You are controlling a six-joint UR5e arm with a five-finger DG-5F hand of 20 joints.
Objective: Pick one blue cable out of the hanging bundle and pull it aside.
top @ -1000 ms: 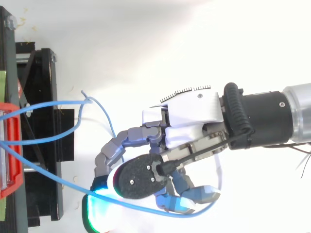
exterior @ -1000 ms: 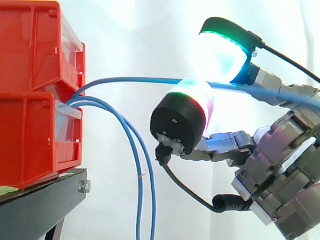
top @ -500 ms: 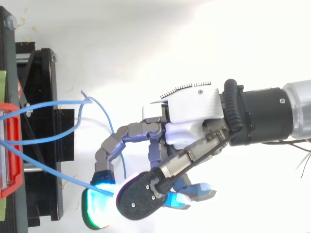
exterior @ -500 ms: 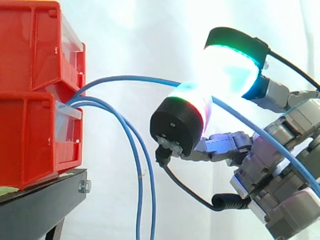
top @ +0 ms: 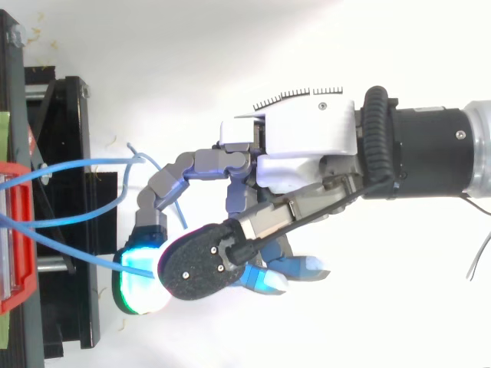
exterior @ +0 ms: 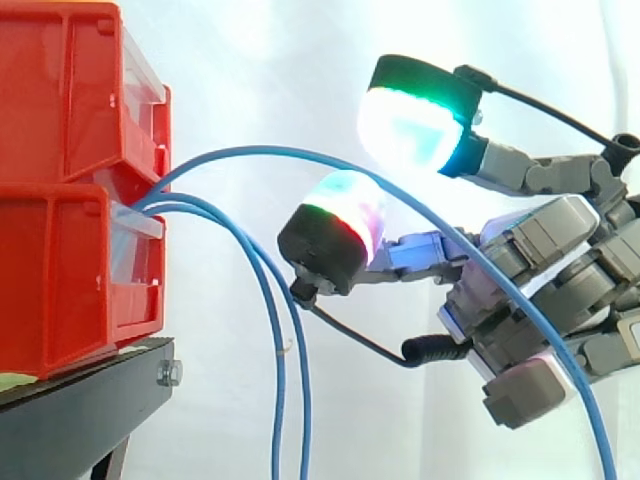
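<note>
One blue cable (exterior: 250, 152) leaves the red bins (exterior: 60, 100), arches to the right and runs through the gap between two glowing fingertips (exterior: 415, 125) of my hand (exterior: 540, 270). Past them it drops steeply to the lower right, in front of the fingers. The two pads stand apart, one above the other, and neither presses on the cable. Two more blue cables (exterior: 285, 330) hang straight down from the bin front. In the top view my hand (top: 307, 146) reaches left toward the bins, and the cable (top: 77, 249) runs in under its pads.
The red bins sit stacked on a black stand (exterior: 80, 410) at the left, seen from above as a dark frame (top: 69, 192). A white curtain backs the scene. Loops of the other blue cables (top: 153, 165) lie close to the fingers.
The two pads are still about as far apart as before. The hand has moved left toward the bins, and the cable beyond it has dropped from level to hanging down.
</note>
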